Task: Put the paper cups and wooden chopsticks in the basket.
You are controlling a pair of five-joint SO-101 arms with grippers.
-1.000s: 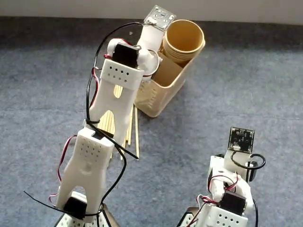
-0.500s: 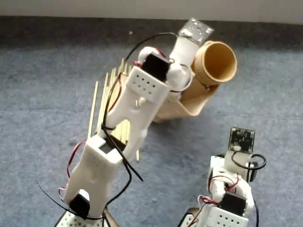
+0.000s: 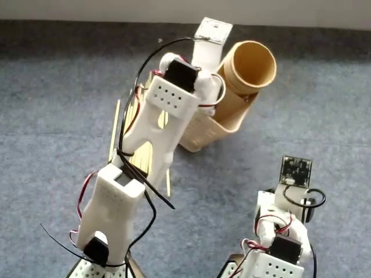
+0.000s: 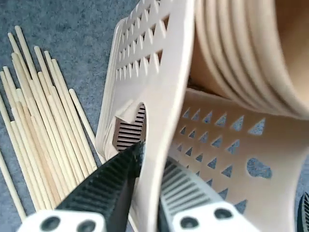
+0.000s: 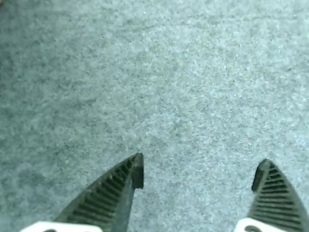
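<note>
Near the far edge of the grey felt surface, the left gripper clamps the wall of a tilted beige lattice plastic basket holding stacked tan paper cups; pale wooden chopsticks lie beside it. The right gripper gapes empty. Level the basket slowly.

The left arm stretches across the grey worktop to the beige basket, with its wrist over the basket's near wall. The basket is tilted, and the stacked paper cups lean out of it (open mouth upward). Wooden chopsticks lie beside the arm, partly under it. The right arm sits folded, well apart.
</note>
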